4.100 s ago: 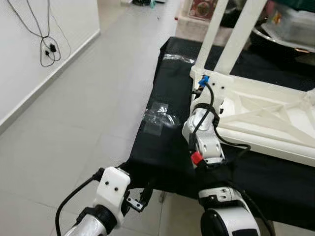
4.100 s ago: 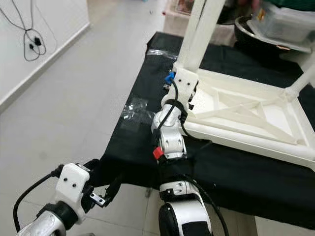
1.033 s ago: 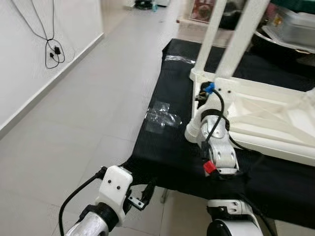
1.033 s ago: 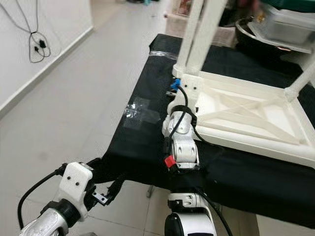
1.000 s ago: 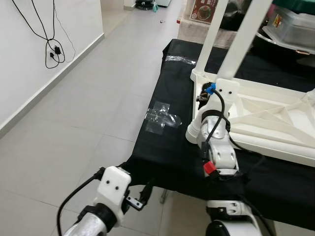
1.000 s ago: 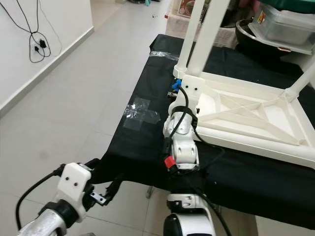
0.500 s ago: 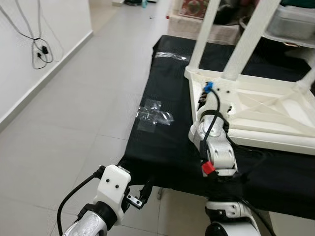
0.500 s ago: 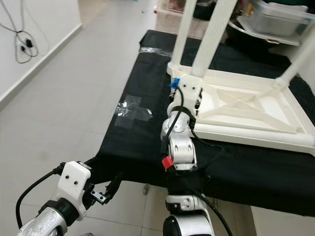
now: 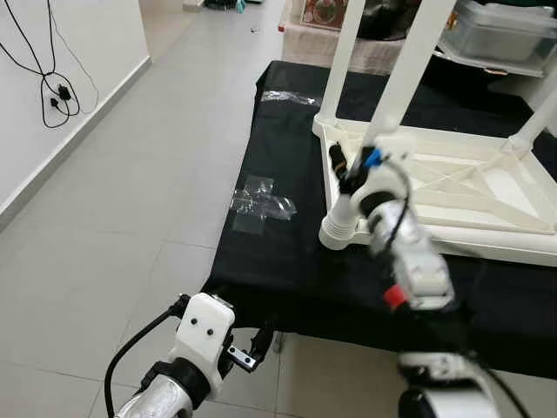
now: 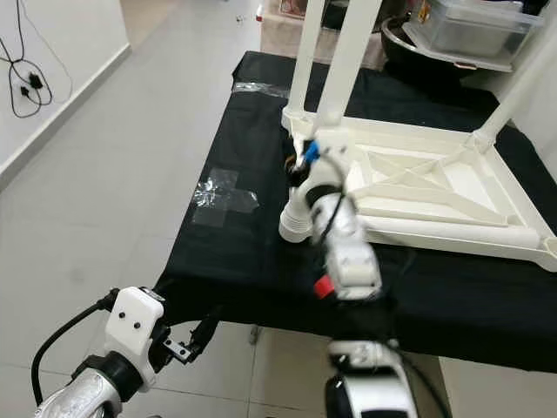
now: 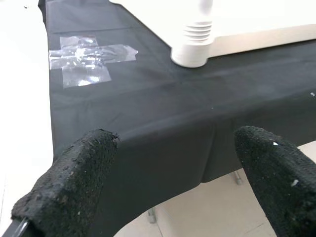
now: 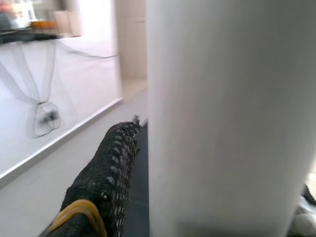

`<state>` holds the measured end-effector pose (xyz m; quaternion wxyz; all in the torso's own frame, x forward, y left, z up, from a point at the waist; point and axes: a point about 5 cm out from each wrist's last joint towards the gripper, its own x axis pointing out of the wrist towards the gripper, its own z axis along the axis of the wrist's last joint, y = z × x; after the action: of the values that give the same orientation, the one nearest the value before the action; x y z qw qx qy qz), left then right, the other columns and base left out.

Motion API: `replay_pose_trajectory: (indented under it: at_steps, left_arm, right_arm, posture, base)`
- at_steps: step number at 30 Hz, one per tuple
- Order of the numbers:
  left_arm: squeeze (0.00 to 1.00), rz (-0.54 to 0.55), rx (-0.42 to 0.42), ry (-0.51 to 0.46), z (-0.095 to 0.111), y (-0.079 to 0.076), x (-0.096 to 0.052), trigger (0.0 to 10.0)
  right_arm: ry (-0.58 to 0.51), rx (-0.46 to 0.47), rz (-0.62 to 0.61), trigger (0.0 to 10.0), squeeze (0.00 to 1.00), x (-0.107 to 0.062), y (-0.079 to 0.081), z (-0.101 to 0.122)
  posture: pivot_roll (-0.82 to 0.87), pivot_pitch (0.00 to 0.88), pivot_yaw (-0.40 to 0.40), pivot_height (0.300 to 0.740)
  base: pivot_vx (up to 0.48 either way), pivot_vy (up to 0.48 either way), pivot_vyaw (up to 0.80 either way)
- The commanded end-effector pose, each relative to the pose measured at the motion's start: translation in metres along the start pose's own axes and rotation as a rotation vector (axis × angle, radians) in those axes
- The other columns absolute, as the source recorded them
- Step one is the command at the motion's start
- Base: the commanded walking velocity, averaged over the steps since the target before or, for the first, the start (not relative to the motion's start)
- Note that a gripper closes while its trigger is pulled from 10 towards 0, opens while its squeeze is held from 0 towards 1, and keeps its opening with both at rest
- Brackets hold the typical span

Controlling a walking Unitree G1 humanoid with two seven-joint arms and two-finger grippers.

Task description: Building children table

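Black-draped worktop, centre frame, carries the inverted white children table at upper right. Right gripper is open around a table leg; keep it vertical. Left gripper, lower left, hangs spread.

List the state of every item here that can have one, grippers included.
Children's table: upside down on the black cloth.
Fitted legs: upright, in the frame's corners.
Front left leg: ribbed end down, in the frame's corner.
Clear tape: stuck to the cloth, crumpled.
Right gripper: at the front left leg.
Left gripper: open, low at the cloth's edge.
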<state>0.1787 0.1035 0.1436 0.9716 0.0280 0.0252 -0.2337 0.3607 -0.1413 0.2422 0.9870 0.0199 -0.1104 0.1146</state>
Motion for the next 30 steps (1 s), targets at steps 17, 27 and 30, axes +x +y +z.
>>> replay_pose_trajectory:
  at_steps: [17, 27, 30]
  left_arm:
    - [0.00, -0.002, -0.005, 0.014, -0.004, -0.003, 0.000, 10.0]
    - [0.00, 0.005, -0.004, 0.011, -0.004, -0.002, 0.000, 10.0]
    - [0.00, 0.012, 0.000, -0.001, -0.002, -0.001, 0.001, 10.0]
  right_arm:
    - [0.190, 0.116, 1.044, 10.0, 0.00, 0.009, 0.021, -0.008]
    - [0.148, 0.050, 0.731, 0.0, 0.00, 0.021, 0.029, -0.020]
    - [0.157, 0.036, 0.513, 0.0, 0.00, 0.020, 0.023, -0.025]
  posture:
    - [0.15, 0.106, -0.140, 0.740]
    - [0.14, 0.116, -0.136, 0.740]
    - [0.13, 0.116, -0.131, 0.740]
  base:
    - [0.000, 0.000, 0.00]
    - [0.000, 0.000, 0.00]
    - [0.000, 0.000, 0.00]
